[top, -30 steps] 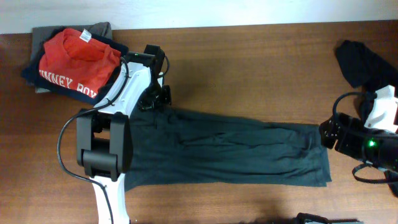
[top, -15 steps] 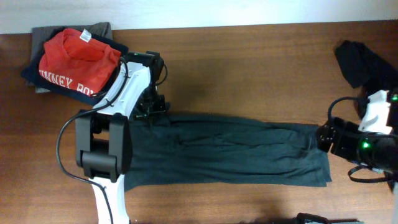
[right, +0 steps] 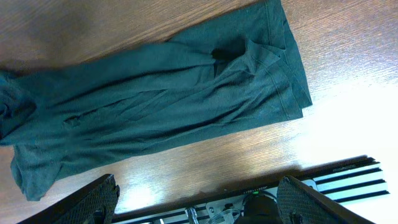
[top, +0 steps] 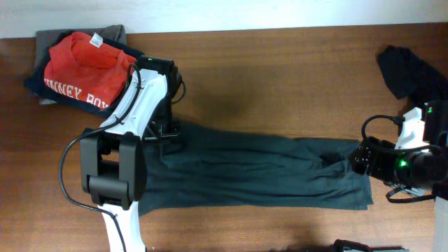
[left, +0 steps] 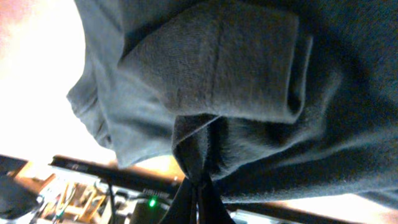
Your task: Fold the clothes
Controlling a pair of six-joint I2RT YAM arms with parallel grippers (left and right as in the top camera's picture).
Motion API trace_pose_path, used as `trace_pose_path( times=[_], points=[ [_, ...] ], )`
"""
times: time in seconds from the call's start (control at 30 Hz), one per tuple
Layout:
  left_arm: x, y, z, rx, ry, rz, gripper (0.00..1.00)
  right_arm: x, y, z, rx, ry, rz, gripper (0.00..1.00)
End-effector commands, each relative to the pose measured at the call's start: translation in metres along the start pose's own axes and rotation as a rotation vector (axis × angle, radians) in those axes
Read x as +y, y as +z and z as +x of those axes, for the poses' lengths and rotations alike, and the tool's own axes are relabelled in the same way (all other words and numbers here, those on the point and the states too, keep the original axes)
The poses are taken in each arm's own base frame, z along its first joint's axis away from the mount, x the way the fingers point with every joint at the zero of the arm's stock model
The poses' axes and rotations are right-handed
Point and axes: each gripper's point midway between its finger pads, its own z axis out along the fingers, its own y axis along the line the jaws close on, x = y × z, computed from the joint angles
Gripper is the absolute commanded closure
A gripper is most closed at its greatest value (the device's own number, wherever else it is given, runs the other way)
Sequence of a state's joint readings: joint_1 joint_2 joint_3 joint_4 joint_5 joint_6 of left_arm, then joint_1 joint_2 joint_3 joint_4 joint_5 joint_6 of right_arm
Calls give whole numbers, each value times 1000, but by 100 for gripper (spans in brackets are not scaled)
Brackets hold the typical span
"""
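Note:
A long dark green garment lies spread flat across the middle of the wooden table. My left gripper is at its far left corner and is shut on a pinch of the cloth. The bunched fabric fills the left wrist view. My right gripper hovers over the garment's right end. It is open and empty, with the garment lying on the table beyond its fingers.
A stack of folded clothes topped by a red printed shirt sits at the far left corner. A crumpled black garment lies at the far right. The table's front edge is close to the right gripper.
My left gripper has moved toward the front of the table, pulling the garment's far left corner with it. My right gripper has shifted slightly left over the garment's right end.

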State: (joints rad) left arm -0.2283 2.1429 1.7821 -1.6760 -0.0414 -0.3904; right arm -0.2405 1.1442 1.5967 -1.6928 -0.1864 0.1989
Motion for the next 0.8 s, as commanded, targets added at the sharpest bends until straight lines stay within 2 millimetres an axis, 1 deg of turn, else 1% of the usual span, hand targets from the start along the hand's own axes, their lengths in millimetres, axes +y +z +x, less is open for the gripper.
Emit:
trace_pose_path(
  times=[0.0,0.23,0.37,0.53,0.67,0.73,0.77],
  points=[
    [3,-9,5,-27,-7,-8,99,2,-1,4,3,-6,-12,14],
    [-7,-4,13,-12,29,-33,99,2,-1,4,3,-6,-12,14],
    [-10,8,23,28,52,-65,99,1,-1,4,4,-6,-12,13],
    [-4,25,36,95,61,-105,99,0,3,6,19,-4,-9,13],
    [10,36,41,120,49,-185,98,-1,7,9,38,0,-5,13],
    [14,38,42,122,40,-205,85,-2,9,10,43,1,-4,13],
    [15,38,42,122,39,-209,73,-2,9,10,43,1,-4,13]
  ],
)
